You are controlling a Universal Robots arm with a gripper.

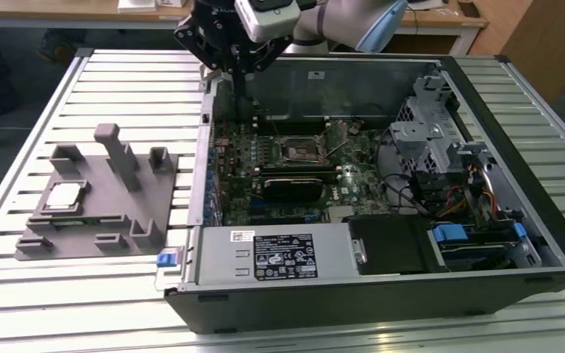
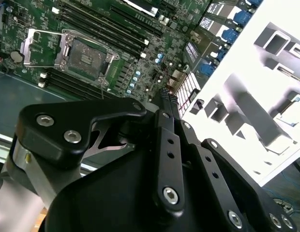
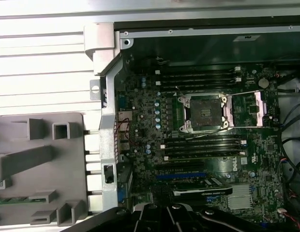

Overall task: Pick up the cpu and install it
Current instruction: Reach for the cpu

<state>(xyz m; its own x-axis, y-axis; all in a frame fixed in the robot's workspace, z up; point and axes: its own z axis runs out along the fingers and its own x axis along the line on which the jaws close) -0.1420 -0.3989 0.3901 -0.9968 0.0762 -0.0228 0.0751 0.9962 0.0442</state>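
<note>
While the jaws hang pinched narrow and empty over the computer case (image 1: 381,301) edge on the fixture side, the cpu (image 1: 64,195) lies flat on the grey fixture (image 1: 111,200), well apart toward the exterior view's left. 1 socket (image 1: 300,149) inside sits bare.

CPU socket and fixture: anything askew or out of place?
Nothing stands out. The socket is empty with its frame swung open, and the cpu lies flat in its recess on the grey fixture.
</note>
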